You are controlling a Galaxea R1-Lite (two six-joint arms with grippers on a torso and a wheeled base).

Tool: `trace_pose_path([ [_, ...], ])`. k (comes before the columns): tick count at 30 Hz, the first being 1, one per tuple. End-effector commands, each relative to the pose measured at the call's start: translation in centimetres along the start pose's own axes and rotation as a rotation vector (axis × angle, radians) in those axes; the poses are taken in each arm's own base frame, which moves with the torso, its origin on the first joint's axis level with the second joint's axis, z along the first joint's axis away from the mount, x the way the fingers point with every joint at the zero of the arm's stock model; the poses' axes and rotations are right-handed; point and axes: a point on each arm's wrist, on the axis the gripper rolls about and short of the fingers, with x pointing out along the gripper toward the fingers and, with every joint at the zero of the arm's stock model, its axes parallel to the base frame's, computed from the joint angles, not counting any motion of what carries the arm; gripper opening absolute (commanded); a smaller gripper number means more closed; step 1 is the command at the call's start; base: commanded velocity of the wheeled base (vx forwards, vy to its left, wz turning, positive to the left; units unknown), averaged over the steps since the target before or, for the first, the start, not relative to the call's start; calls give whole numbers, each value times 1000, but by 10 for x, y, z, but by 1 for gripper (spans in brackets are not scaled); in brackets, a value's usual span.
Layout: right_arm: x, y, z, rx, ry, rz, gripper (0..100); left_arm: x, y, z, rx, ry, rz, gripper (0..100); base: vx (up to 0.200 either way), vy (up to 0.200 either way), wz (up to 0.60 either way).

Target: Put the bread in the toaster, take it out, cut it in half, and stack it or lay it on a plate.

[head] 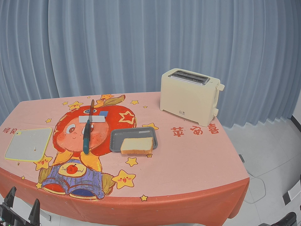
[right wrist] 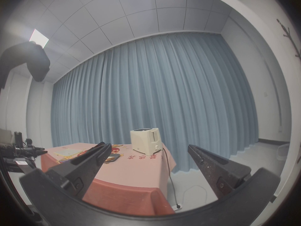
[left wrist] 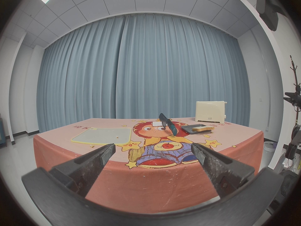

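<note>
Left gripper (left wrist: 153, 156): jaws spread wide, nothing between them. It sits low off the near edge of the table (head: 194, 167), about 7 o'clock on a dial laid flat on it, with 12 toward the curtain (head: 150, 32). Right gripper (right wrist: 149, 154): likewise spread and empty, off the right-hand corner at about 5 o'clock, facing the toaster (right wrist: 145, 141). Both are well apart from everything, which reads as a start pose with no step begun.

Bread (head: 137, 145): one slice lying flat in a grey tray (head: 131, 134), at the tray's 6 o'clock rim, near dial centre. It is probably staged there for an easy pick, and the tray likely serves as the plate.

Knife (head: 87, 132): 10 o'clock, laid across a small white block (head: 97, 119), handle toward the robot. The block presumably lifts it so fingers can get under.

Cutting board (head: 28, 143): 9 o'clock, flat.

Toaster: 1 o'clock, slots up and vacant.

Writing: a small dark mark on the toaster's front, and large red characters on the cloth before it, with more at the left edge. Not read off.
</note>
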Motion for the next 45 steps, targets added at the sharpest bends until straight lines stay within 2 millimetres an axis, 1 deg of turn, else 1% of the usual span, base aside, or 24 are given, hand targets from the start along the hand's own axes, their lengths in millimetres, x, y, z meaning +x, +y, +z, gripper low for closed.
trace_pose_path([
  [1, 8, 0, 7, 32, 47, 23, 100, 1, 0, -5, -1, 19, 1, 100, 0, 0, 0],
  [6, 9, 2, 8, 82, 68, 88, 100, 1, 0, -5, 1, 19, 0, 100, 0, 0, 0],
  [7, 8, 3, 10, 106, 73, 138, 100, 1, 0, -5, 1, 19, 0, 100, 0, 0, 0],
  [10, 10, 5, 15, 127, 90, 197, 100, 1, 0, -5, 1, 19, 1, 100, 0, 0, 0],
  [17, 33, 5, 32, 157, 191, 234, 100, 1, 0, -5, -1, 17, 0, 100, 0, 0, 0],
  [18, 33, 5, 32, 157, 191, 234, 100, 1, 0, -5, -1, 17, 0, 100, 0, 0, 0],
  [19, 41, 5, 37, 162, 214, 241, 100, 1, 0, -5, 1, 19, 0, 100, 0, 0, 0],
  [21, 43, 5, 37, 159, 227, 240, 100, 1, 0, -5, 1, 19, 1, 100, 0, 0, 0],
  [24, 51, 4, 38, 147, 267, 281, 100, 1, 0, -5, 1, 17, 0, 100, 0, 0, 0],
  [27, 58, 6, 45, 141, 286, 330, 100, 1, 0, -5, 1, 19, 0, 100, 0, 0, 0],
  [29, 68, 7, 49, 148, 322, 366, 100, 1, 0, -5, -1, 17, 1, 100, 0, 0, 0],
  [33, 75, 9, 54, 151, 342, 409, 100, 1, 0, -5, -1, 19, 1, 100, 0, 0, 0],
  [35, 87, 12, 58, 158, 383, 446, 100, 1, 0, -5, 1, 17, 1, 100, 0, 0, 0],
  [39, 101, 15, 58, 164, 429, 468, 100, 1, 0, -5, 1, 19, 1, 100, 0, 0, 0],
  [40, 101, 15, 58, 164, 429, 468, 100, 1, 0, -5, 1, 19, 1, 100, 0, 0, 0],
  [41, 108, 17, 60, 166, 445, 481, 100, 1, 0, -5, 1, 17, 1, 100, 0, 0, 0],
  [43, 111, 18, 61, 166, 451, 487, 100, 1, 0, -5, -1, 19, 1, 100, 0, 0, 0],
  [44, 117, 20, 62, 168, 470, 505, 100, 1, 0, -5, 1, 17, 1, 100, 0, 0, 0],
  [45, 118, 21, 61, 170, 478, 514, 100, 1, 0, -5, 1, 19, 0, 100, 0, 0, 0],
])
